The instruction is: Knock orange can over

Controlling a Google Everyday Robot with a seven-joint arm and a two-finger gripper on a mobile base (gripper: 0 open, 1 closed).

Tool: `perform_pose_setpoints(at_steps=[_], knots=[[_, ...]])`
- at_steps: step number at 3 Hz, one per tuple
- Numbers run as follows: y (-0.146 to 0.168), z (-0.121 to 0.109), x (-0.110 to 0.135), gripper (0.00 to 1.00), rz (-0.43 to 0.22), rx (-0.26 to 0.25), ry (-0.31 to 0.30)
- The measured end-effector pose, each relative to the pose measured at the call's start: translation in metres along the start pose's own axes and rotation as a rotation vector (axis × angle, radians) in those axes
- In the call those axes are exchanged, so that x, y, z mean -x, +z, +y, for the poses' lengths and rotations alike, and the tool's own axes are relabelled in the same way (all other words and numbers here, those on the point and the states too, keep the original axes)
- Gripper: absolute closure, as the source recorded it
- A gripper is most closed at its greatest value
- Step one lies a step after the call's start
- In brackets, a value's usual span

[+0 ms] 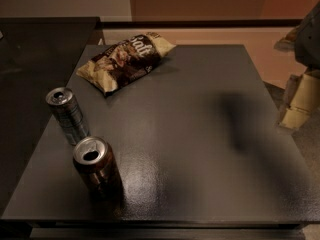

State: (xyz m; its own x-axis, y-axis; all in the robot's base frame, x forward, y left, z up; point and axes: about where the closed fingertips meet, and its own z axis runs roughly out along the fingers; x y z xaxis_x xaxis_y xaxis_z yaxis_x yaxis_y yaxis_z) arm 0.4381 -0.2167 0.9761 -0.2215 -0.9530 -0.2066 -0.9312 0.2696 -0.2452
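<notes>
Gripper (299, 104) hangs beside the table (200, 134) at three o'clock; it's spread wide open. Orange can (97, 169) stands upright at seven o'clock, slim can (67, 115) just behind it.

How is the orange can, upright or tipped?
Upright: the orange can stands on its base, opening up. The claw is far right, apart from it.

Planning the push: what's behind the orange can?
Slim silver can stands just behind orange can, slightly left; chip bag farther back. Table right behind its body is covered. Gripper at far right.
</notes>
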Motion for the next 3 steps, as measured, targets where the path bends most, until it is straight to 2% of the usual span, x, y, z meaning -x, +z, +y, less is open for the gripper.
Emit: perform_pose_setpoints(at_steps=[1, 2, 3], knots=[[0.000, 0.000, 0.000, 0.00, 0.000, 0.000, 0.000], [0.007, 0.016, 0.022, 0.00, -0.038, 0.005, -0.075], [0.023, 0.040, 0.055, 0.00, -0.128, 0.043, -0.173]])
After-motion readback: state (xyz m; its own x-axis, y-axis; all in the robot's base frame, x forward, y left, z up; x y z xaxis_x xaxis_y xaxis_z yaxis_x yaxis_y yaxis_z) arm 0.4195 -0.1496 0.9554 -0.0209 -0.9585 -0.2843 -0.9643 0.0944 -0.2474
